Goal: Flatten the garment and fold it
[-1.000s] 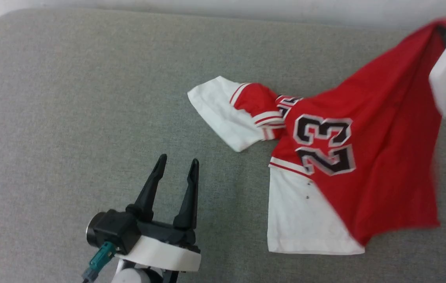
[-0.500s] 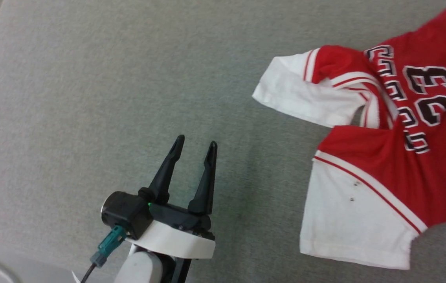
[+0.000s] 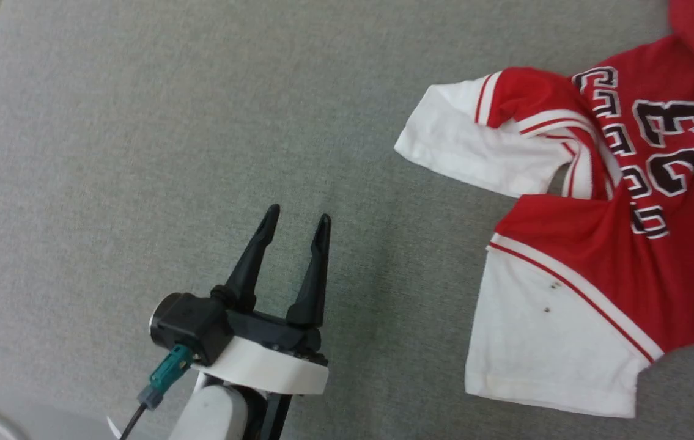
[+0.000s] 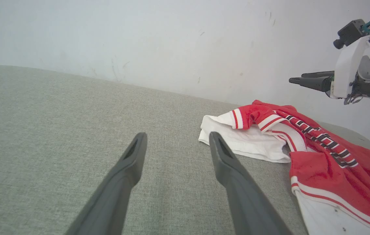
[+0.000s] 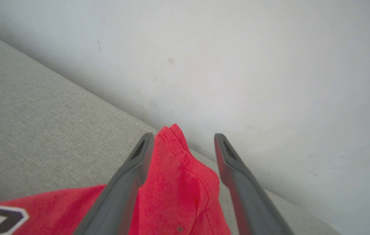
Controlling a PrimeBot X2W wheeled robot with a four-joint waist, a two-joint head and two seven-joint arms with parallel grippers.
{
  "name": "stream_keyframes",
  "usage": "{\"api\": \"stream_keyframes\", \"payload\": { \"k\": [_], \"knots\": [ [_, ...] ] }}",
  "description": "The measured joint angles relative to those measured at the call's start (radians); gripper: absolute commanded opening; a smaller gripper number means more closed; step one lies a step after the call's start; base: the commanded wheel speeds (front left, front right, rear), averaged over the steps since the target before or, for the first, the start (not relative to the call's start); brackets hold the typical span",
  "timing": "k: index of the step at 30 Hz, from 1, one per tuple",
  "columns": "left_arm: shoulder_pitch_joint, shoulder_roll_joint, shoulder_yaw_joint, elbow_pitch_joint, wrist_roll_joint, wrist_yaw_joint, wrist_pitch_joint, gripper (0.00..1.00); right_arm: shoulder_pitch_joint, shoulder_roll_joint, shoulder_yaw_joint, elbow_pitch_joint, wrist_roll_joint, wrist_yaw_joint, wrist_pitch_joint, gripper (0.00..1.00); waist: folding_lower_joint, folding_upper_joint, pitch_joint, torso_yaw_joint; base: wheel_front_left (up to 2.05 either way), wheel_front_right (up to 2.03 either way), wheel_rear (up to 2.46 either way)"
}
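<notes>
With the garment point(image 3: 597, 244) crumpled, print up, near the cushion's point(image 3: 139, 153) far edge and the left tool point(image 3: 298, 215) wide and empty, flattening likely requires drawing the hem corners apart, low; the right wrist view adds what the head view crops: the right tool point(image 5: 183, 136) wide, red cloth loose between its fingers.

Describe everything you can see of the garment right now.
The garment is a red jersey-style T-shirt of soft knit, with white short sleeves edged in red stripes and black, white-outlined lettering and a 23. It lies crumpled, not flat, on the grey fabric surface: one sleeve spread out, the other bunched under a red fold, small dark specks on the white. A red edge shows between the open fingers of the right gripper; contact is unclear.
</notes>
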Motion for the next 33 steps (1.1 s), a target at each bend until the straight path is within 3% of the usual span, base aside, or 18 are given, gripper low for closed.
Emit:
{"api": "stream_keyframes", "payload": {
  "k": [5, 12, 16, 20, 25, 29, 33],
  "knots": [
    [0.029, 0.0, 0.026, -0.002, 0.019, 0.0, 0.0, 1.0, 0.123, 0.065, -0.102, -0.1, 0.066, 0.0, -0.051, 1.0, -0.0001, 0.0, -0.062, -0.034, 0.0, 0.0, 0.0],
    [0.086, 0.0, 0.071, -0.014, 0.053, -0.002, 0.0, 1.0, 0.442, 0.129, -0.189, -0.467, 0.108, 0.0, -0.067, 1.0, -0.0002, 0.0, -0.144, -0.111, 0.0, 0.0, 0.0],
    [0.12, -0.001, 0.09, -0.028, 0.06, -0.003, 0.0, 1.0, 0.676, 0.242, -0.245, -0.668, 0.086, 0.0, -0.079, 1.0, -0.0002, 0.0, -0.179, -0.156, 0.0, 0.0, 0.0],
    [0.155, -0.001, 0.097, -0.03, 0.061, -0.011, 0.0, 1.0, 0.878, 0.347, -0.292, -0.779, 0.041, 0.0, -0.146, 1.0, -0.0003, 0.0, -0.212, -0.196, 0.0, 0.0, 0.0],
    [0.18, -0.001, 0.104, -0.044, 0.07, -0.011, 0.0, 1.0, 1.043, 0.366, -0.356, -0.802, 0.097, 0.0, -0.299, 1.0, -0.0001, 0.0, -0.248, -0.239, 0.0, 0.0, 0.0],
    [0.214, -0.001, 0.115, -0.053, 0.071, -0.011, 0.0, 1.0, 1.122, 0.365, -0.375, -0.712, 0.171, 0.0, -0.421, 1.0, -0.0002, 0.0, -0.271, -0.271, 0.0, 0.0, 0.0],
    [0.227, -0.001, 0.133, -0.057, 0.108, -0.01, 0.0, 1.0, 1.135, 0.366, -0.337, -0.646, 0.206, 0.0, -0.469, 1.0, -0.0001, 0.0, -0.284, -0.305, 0.0, 0.0, 0.0]
  ]
}}
